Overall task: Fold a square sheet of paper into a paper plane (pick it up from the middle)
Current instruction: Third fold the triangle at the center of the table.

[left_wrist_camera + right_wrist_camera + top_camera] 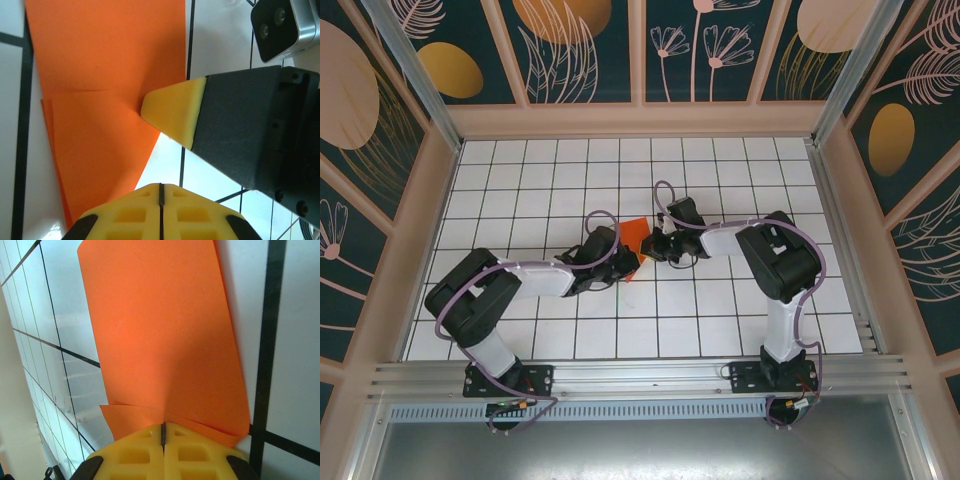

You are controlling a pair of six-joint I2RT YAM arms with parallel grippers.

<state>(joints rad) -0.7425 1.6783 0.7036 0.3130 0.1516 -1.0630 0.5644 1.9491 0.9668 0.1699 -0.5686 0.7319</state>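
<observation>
Square sheet of paper, thin orange-red, shows early folds (no dart yet); your right claw pinches it, left claw clenched.

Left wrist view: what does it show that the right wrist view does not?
Left wrist view: the right gripper, tip at the edge of the square sheet of paper, and its camera. Right wrist view: the sheet's far end, and layered edges entering shut jaws. Both: the orange sheet over the white grid table.
</observation>
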